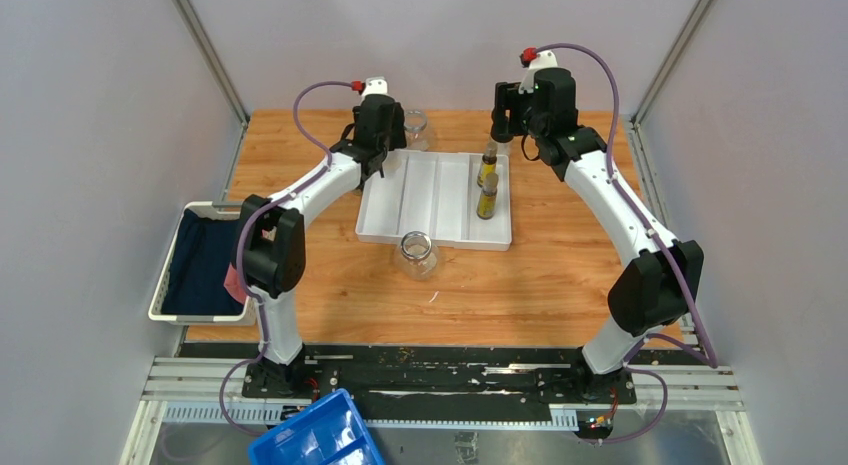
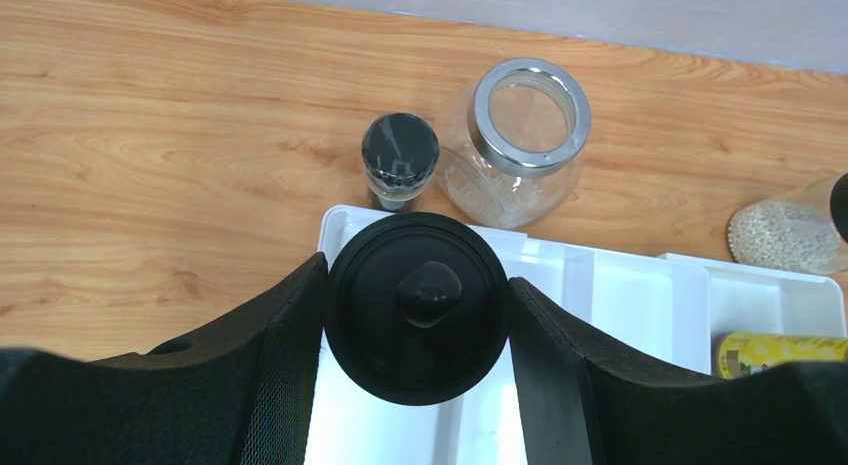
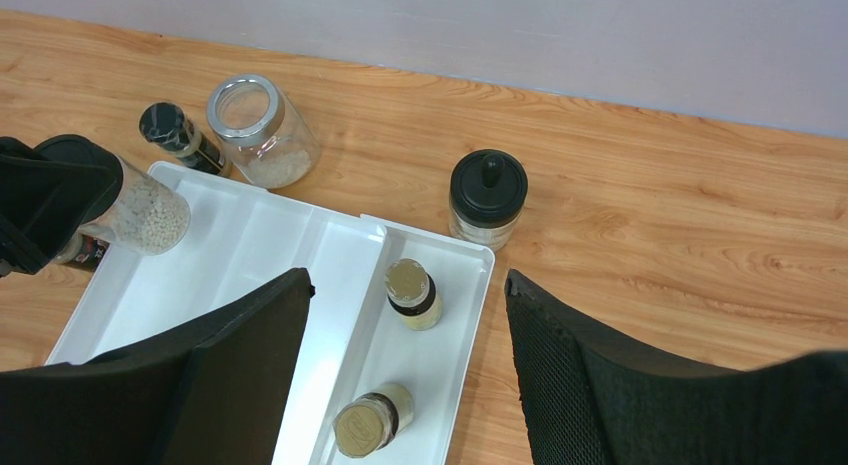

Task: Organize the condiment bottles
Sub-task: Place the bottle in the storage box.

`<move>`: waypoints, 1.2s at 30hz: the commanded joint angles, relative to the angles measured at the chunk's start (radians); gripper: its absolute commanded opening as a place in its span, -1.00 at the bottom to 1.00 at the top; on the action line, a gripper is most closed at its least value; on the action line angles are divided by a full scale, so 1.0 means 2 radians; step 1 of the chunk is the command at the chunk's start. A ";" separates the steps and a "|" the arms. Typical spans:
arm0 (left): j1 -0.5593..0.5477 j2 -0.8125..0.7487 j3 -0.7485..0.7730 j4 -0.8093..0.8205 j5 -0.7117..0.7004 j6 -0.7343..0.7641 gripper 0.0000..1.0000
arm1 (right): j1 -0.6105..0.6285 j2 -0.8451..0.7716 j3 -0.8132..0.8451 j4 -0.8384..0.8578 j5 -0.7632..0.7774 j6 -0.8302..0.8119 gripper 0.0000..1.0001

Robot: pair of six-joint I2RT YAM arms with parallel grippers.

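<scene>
My left gripper (image 2: pixel 417 285) is shut on a round black-capped bottle (image 2: pixel 417 305) of white grains, held over the back left corner of the white divided tray (image 2: pixel 640 295). A tiny dark shaker (image 2: pixel 399 160) and a clear glass jar (image 2: pixel 520 135) stand on the table just behind the tray. My right gripper (image 3: pixel 405 278) is open and empty above the tray's right compartment, where two slim yellow oil bottles (image 3: pixel 412 293) (image 3: pixel 370 420) stand. The second round black-capped bottle (image 3: pixel 487 197) stands on the table behind that compartment. A second glass jar (image 1: pixel 417 255) stands in front of the tray.
A white basket (image 1: pixel 160 285) with dark cloth sits at the table's left edge. A blue bin (image 1: pixel 315 435) lies below the arm bases. Grey walls enclose the table on three sides.
</scene>
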 commanded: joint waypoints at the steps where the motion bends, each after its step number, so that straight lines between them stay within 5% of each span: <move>1: 0.006 -0.002 -0.003 0.052 0.004 -0.020 -1.00 | 0.007 0.000 -0.004 -0.004 0.004 0.000 0.49; 17: 0.004 0.010 0.005 0.053 0.084 -0.022 -1.00 | 0.009 -0.001 -0.009 -0.001 0.011 -0.003 0.49; 36: -0.050 0.031 0.058 0.044 0.171 0.086 -1.00 | 0.009 -0.013 -0.021 -0.001 0.019 -0.006 0.50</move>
